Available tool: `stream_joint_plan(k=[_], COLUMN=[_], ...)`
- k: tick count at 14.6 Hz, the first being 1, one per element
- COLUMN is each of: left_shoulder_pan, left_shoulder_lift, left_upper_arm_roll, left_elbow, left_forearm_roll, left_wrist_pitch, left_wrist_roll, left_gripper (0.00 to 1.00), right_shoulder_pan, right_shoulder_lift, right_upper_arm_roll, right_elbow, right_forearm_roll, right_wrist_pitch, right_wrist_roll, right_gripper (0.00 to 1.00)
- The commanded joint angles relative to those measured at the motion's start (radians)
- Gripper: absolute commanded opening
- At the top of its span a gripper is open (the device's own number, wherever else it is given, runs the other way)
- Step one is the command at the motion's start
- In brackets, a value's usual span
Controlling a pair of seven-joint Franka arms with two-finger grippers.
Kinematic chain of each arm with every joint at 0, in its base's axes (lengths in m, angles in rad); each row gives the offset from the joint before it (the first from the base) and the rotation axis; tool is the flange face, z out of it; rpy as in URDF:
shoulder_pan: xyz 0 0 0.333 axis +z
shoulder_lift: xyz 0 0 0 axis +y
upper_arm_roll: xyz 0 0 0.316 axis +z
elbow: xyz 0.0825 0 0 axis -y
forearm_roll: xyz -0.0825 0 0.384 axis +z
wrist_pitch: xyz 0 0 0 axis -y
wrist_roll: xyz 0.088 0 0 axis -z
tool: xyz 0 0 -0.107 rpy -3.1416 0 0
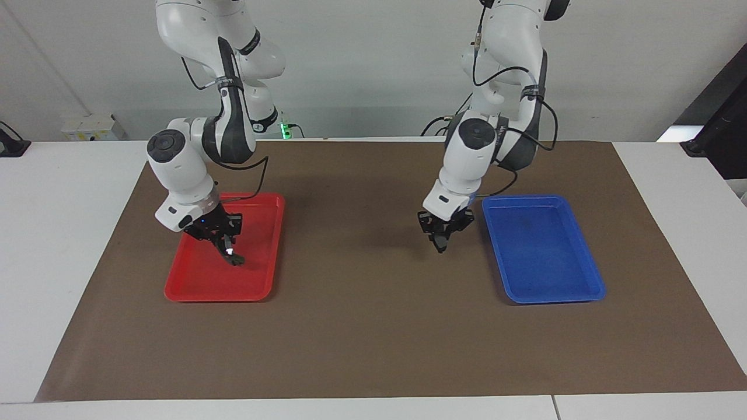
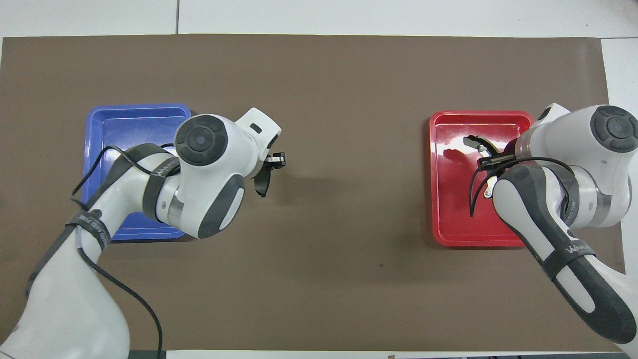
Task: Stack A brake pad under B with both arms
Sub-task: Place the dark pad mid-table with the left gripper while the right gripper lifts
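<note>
Facing view: left claw is pinching the short dark A brake pad tight, hanging over bare brown mat just beside the blue tray, toward the table's middle. Right claw is clamping narrow on the curved black B, low over the red tray; whether B's lower tip is touching the tray floor is unclear. Wide open mat is lying between the trays. White table is framing the mat.
</note>
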Motion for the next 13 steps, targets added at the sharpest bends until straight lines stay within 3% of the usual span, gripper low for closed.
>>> stream_joint_plan(k=[1,5,6,7,8,9,11,13], left_shoulder_pan=[-0.089,-0.102,-0.103,-0.106,-0.105,-0.102,-0.086,-0.041], left_shoulder_lift=[0.087,0.144,0.142,0.142,0.142,0.142,0.126,0.063], left_upper_arm_roll=[0.019,0.017,0.019,0.019,0.019,0.019,0.019,0.020], left_elbow=[0.024,0.037,0.037,0.037,0.037,0.038,0.046,0.055], left_forearm_roll=[-0.010,-0.010,-0.010,-0.010,-0.010,-0.010,-0.010,-0.009], left_wrist_pitch=[0.105,0.156,0.156,0.156,0.156,0.155,0.135,0.039], left_wrist_roll=[-0.124,-0.135,-0.135,-0.133,-0.132,-0.130,-0.121,-0.097], left_gripper=[0.01,0.02,0.14,0.36,0.89,1.00,1.00,1.00], right_shoulder_pan=[-0.002,0.045,0.053,0.061,0.062,0.064,0.108,0.154], right_shoulder_lift=[-0.027,-0.036,-0.037,-0.037,-0.037,-0.037,-0.037,-0.036], right_upper_arm_roll=[0.004,0.018,0.018,0.018,0.018,0.020,0.020,0.020], right_elbow=[0.020,0.020,0.020,0.020,0.020,0.020,0.021,0.027], right_forearm_roll=[0.013,0.008,0.008,0.008,0.008,0.008,0.008,0.004], right_wrist_pitch=[-0.024,-0.026,-0.026,-0.026,-0.029,-0.032,-0.040,-0.043], right_wrist_roll=[0.044,0.151,0.165,0.171,0.180,0.190,0.220,0.289], right_gripper=[0.00,0.00,0.00,0.00,0.00,0.00,0.00,0.00])
